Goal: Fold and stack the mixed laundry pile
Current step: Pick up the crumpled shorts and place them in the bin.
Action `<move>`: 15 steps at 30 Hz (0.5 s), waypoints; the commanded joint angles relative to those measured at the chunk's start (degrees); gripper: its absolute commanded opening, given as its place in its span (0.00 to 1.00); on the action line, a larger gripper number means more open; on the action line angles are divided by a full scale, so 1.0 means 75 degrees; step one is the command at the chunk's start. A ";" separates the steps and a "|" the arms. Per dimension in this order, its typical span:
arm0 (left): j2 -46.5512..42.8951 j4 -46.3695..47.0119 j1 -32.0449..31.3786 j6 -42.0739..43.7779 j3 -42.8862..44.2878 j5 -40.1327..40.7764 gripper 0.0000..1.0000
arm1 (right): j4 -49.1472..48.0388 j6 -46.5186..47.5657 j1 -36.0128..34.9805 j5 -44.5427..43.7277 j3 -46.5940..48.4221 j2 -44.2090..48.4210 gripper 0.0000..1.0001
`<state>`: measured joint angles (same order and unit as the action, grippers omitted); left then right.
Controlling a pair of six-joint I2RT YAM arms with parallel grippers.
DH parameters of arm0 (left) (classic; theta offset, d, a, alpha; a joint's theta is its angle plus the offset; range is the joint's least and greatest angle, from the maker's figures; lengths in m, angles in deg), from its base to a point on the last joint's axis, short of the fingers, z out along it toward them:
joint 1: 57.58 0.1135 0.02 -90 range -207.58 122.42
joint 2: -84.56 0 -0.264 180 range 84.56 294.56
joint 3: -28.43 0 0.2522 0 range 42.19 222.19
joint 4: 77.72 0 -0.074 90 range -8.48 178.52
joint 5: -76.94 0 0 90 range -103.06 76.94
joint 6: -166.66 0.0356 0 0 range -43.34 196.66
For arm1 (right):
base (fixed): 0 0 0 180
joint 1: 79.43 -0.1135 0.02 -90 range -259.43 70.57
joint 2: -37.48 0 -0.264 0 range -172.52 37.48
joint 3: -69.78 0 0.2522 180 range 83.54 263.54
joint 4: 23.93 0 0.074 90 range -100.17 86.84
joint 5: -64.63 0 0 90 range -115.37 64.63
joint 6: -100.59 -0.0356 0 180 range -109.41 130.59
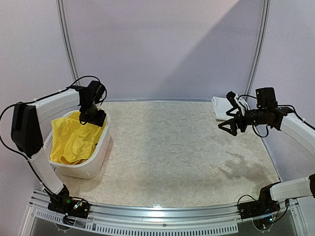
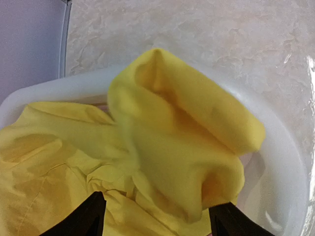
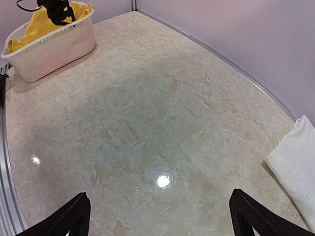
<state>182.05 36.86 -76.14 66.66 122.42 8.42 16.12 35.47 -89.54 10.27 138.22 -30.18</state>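
We held our left claw [image 1: 92, 119] wide open and empty straight above the yellow shorts [image 1: 71, 140] heaped in the basket [image 1: 93, 167] at left; our right claw [image 3: 158, 206], likewise open and empty, sat far right.

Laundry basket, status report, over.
Left end effector open around yellow shorts in basket. Right end effector open, above table, near folded white cloth. Nothing in the way.
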 commanded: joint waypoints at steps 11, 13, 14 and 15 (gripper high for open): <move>-0.0348 -0.0427 0.0090 0.0111 0.1500 -0.0214 0.00 | 0.0484 0.0590 -0.0035 0.0280 0.0092 -0.0154 0.99; -0.0840 -0.0568 -0.0020 0.0195 0.1922 -0.0167 0.00 | 0.0504 0.0613 -0.0035 0.0281 0.0103 -0.0182 0.99; -0.1051 -0.0612 -0.0091 0.0258 0.2265 -0.0237 0.00 | 0.0506 0.0628 -0.0035 0.0285 0.0110 -0.0198 0.99; -0.1260 -0.0605 -0.0179 0.0376 0.2541 -0.0429 0.00 | 0.0529 0.0630 -0.0035 0.0312 0.0115 -0.0209 0.99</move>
<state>181.31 31.94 -75.36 67.73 133.30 5.97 18.81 39.25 -89.54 11.45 138.22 -31.06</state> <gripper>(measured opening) 0.013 0.988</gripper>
